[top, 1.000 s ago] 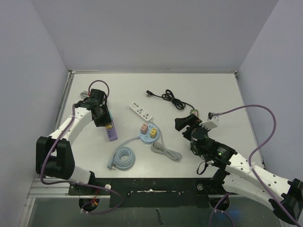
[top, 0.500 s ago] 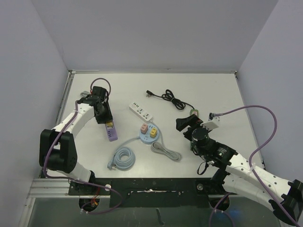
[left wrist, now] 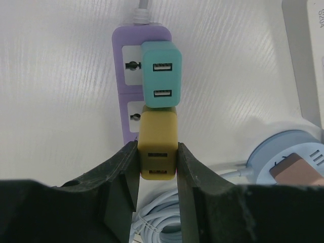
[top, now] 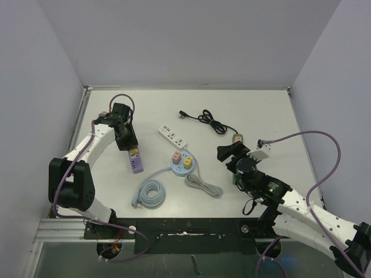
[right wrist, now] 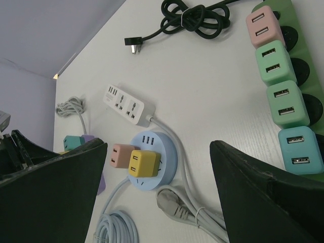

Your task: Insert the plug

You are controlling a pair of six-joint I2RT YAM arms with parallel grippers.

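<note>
From the top camera: shows the left end effector [top: 131, 149] over the left part of the bench [top: 261, 110], clamped on a yellow USB charger plug [top: 134, 154] over a purple power strip [top: 137, 166]. Shows the right end effector [top: 227, 152] on the right, fingers spread wide and holding nothing, just beside a green power strip [top: 238, 139]. Places a white power strip [top: 173, 136], a round blue socket hub [top: 182, 164] and a coiled pale-blue cable [top: 151, 193] between the two arms, and a black cable [top: 210, 120] toward the far side.

From the left wrist: catches both fingers [left wrist: 126, 172] pressed flat against the sides of the yellow USB charger plug [left wrist: 158, 144]. Sets that plug over the purple power strip [left wrist: 126, 76], touching a teal USB charger [left wrist: 161, 76] on its far side. Cannot tell how deep the plug sits.

From the right wrist: frames the round blue socket hub [right wrist: 169, 169] between the parted fingers [right wrist: 55, 177], carrying a yellow adapter [right wrist: 140, 163] and a pink adapter [right wrist: 121, 155]. Puts the green power strip [right wrist: 291, 10] at the right edge, loaded with four chargers.
</note>
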